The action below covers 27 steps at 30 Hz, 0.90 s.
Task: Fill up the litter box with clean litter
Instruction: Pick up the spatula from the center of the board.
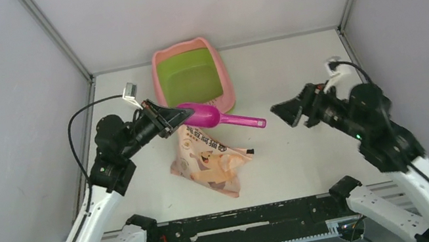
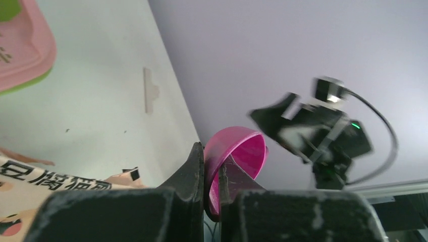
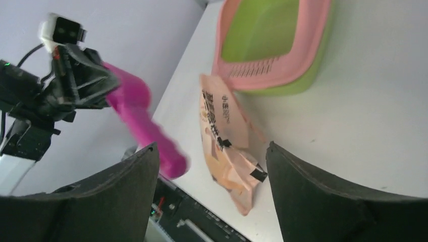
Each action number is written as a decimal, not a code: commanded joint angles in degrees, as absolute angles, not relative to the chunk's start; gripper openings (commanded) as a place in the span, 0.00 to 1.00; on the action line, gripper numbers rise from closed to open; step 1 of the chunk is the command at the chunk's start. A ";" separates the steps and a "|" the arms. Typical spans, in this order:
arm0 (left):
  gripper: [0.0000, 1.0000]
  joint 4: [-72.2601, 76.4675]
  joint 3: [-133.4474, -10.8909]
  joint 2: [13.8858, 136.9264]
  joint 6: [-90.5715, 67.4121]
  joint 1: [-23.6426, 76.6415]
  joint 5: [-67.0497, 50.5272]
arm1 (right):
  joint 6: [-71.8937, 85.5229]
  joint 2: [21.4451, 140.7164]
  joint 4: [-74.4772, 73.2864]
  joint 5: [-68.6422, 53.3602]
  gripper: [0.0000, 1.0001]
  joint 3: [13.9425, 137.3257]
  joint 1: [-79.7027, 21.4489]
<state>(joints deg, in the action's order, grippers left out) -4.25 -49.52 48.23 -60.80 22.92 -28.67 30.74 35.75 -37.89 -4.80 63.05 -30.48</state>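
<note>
So the litter box (image 1: 189, 75) sits up against the far edge of the table (image 1: 295, 67), about mid-width, with its perforated pink grid end facing the near edge. The lime-green basin looks bare from the top view; I can't make out granules at this size. The left gripper (image 1: 172, 116) is clamped on the bowl wall of the magenta scoop (image 1: 221, 118). The left wrist cam shows it well: one finger (image 2: 194, 171) outside the bowl and one inside, pinched tight on the rim. The scoop is held up off the table, just on the near side of the box's grid end, with the handle sticking out to the right and angled slightly toward the near edge. Under it lies the peach printed bag (image 1: 209, 162), flat on the table around the middle, a bit toward the near edge, its top end touching the box in the right wrist view. The right gripper (image 1: 282, 112) hangs in the air just right of the handle tip with a gap between them. Its jaws are spread wide, and from its own cam there's nothing between the two fingers (image 3: 126, 191), just the bag and box beyond.
</note>
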 commanded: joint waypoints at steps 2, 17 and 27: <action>0.00 8.04 -46.58 45.30 -68.29 21.68 -32.63 | 45.73 36.09 -16.15 -42.94 0.82 49.76 -14.24; 0.00 17.13 -40.35 47.68 -76.54 20.98 -31.90 | 66.68 37.40 15.51 -54.02 0.78 40.63 -11.32; 0.00 18.88 -39.73 49.73 -76.69 21.00 -30.78 | 68.00 39.41 18.35 -51.32 0.74 40.69 -15.67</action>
